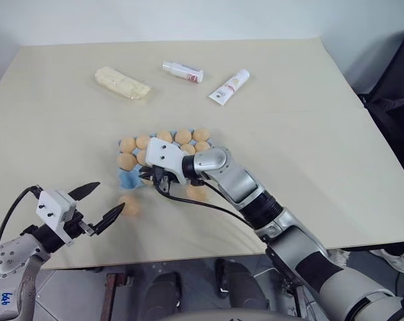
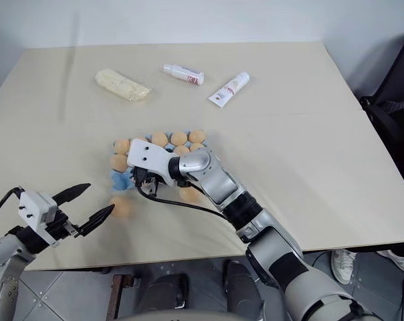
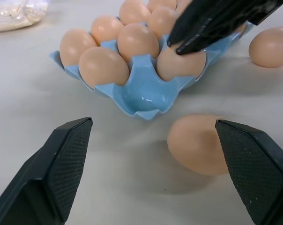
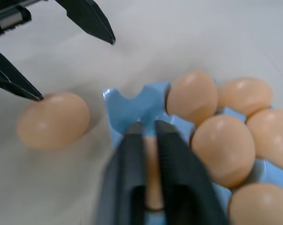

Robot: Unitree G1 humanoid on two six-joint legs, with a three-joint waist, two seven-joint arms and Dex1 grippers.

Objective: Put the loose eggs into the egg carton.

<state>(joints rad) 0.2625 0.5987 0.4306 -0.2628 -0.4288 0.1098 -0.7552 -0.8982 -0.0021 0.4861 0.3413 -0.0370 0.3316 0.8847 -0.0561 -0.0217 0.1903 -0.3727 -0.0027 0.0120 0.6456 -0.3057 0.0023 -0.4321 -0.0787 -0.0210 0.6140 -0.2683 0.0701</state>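
Our closed right gripper [image 4: 148, 129] presses an egg [image 3: 179, 63] in the egg carton [image 3: 144, 93] and may crack it; our open left gripper [image 3: 155, 136] frames a loose egg [image 3: 197, 143].

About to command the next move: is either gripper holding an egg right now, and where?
Neither. The left gripper is open beside a loose egg. The right gripper is shut with nothing between its fingers, over an egg in the egg carton.

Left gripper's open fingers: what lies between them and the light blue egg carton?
One loose tan-orange egg on bare table, just short of the carton's empty corner cup, seen in the left wrist view between the left gripper's fingers.
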